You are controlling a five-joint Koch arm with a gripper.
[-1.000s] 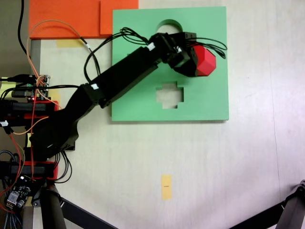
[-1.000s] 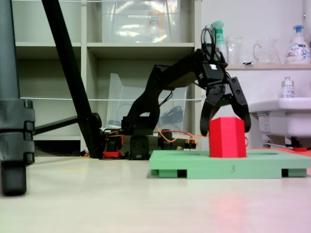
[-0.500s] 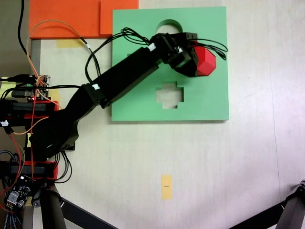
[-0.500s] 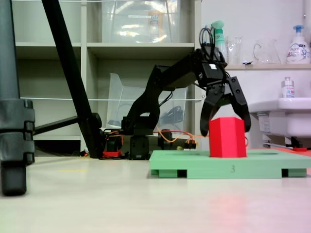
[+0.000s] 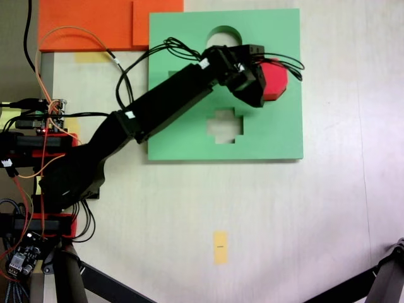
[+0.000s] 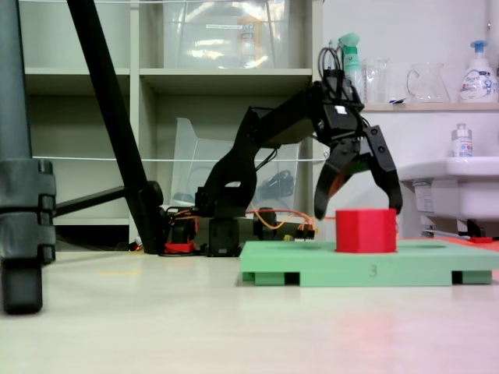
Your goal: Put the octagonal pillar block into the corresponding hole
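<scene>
The gripper (image 6: 358, 209) is hanging with jaws spread above the octagonal pillar block (image 6: 366, 231), which is sitting partly sunk in the green foam board (image 6: 312, 266). Being light, soft foam, it is probably best pinched gently across opposite flat sides.

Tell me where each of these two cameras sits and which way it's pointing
A fixed view: sits overhead, looking straight down on the green board; the arm reaches in from the left edge.
A fixed view: sits near table level, looking sideways at the board's edge, shelves behind; the arm shows in profile.
Shared: the open gripper over the red block, also seen from above.
</scene>
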